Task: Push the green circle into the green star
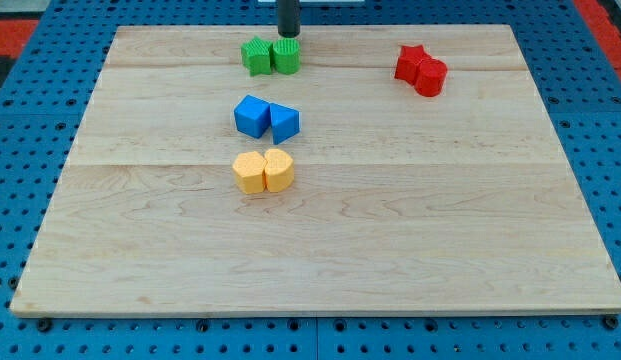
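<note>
Green circle block, a small cylinder, sits just below my tip, touching the green star block to the tip's lower left on the wooden board. No gripper; the rod's dark end appears to touch the circle's top edge.

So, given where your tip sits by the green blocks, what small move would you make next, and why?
Probably a short nudge toward the view's left, or simply stopping. My tip sits at the upper edge of the green circle, just to the view's top of it, and the circle already appears to touch the green star on its left. A small push would only press them together.
</note>
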### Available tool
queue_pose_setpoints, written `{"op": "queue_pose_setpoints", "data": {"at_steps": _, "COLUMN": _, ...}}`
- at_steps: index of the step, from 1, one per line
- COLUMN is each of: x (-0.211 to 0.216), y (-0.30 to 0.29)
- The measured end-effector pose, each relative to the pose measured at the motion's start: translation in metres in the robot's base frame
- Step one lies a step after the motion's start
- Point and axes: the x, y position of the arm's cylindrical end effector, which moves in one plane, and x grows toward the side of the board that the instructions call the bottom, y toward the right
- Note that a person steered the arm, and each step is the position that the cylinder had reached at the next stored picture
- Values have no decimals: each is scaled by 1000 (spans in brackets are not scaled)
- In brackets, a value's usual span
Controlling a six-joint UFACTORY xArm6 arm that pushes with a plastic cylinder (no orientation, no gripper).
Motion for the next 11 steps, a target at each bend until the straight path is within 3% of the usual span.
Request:
{"op": "queue_pose_setpoints", "data": {"at_steps": 4, "x": 5, "y": -2}}
{"op": "queue_pose_setpoints", "data": {"at_steps": 7, "x": 18, "y": 76}}
{"op": "queue_pose_setpoints", "data": {"at_steps": 8, "x": 34, "y": 69}}
{"op": "queue_pose_setpoints", "data": {"at_steps": 9, "x": 37, "y": 23}}
{"op": "queue_pose_setpoints", "data": {"at_steps": 11, "x": 37, "y": 18}}
